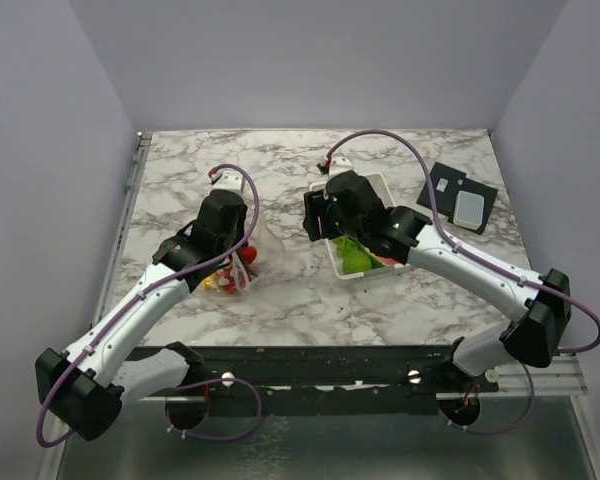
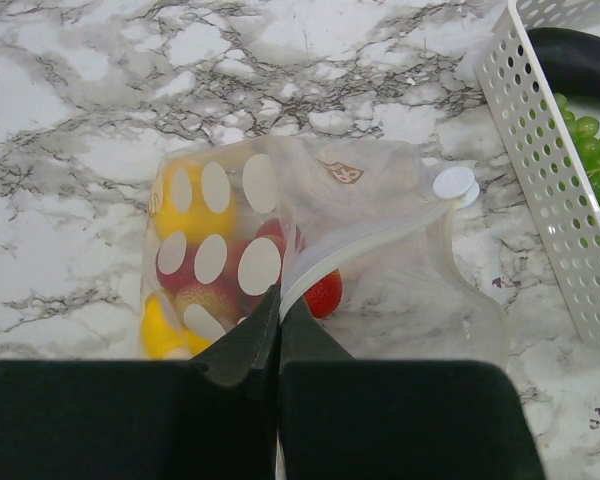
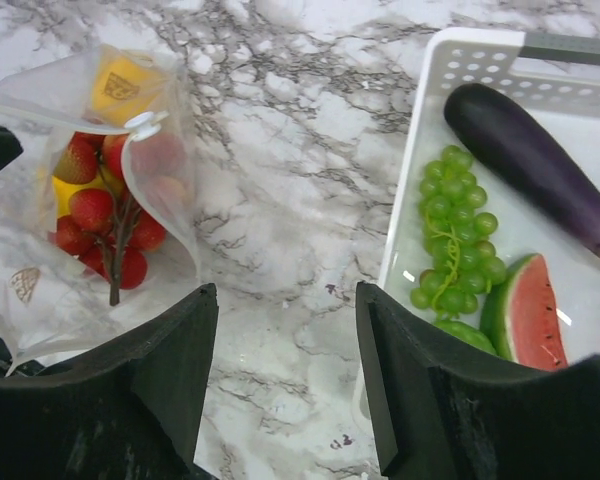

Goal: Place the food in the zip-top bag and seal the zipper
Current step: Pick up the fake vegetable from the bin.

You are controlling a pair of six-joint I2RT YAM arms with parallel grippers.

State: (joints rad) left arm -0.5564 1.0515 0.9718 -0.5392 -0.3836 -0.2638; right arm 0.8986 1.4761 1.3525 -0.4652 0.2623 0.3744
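One pair of jaws clamped, one free
Left gripper pinches shut on the zip-top bag rim, seemingly at the zipper; right gripper gapes empty by the basket: take the grapes, release well inside the mouth.

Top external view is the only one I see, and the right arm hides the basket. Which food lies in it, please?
Observer: In the right wrist view, the white basket holds a purple eggplant, green grapes and a watermelon slice.
Operator: Is anything held on that side?
Observer: No. The right end effector is open and empty, over the marble table between basket and bag.
Operator: And on the left?
Observer: The left end effector is shut on the mouth edge of the zip-top bag.
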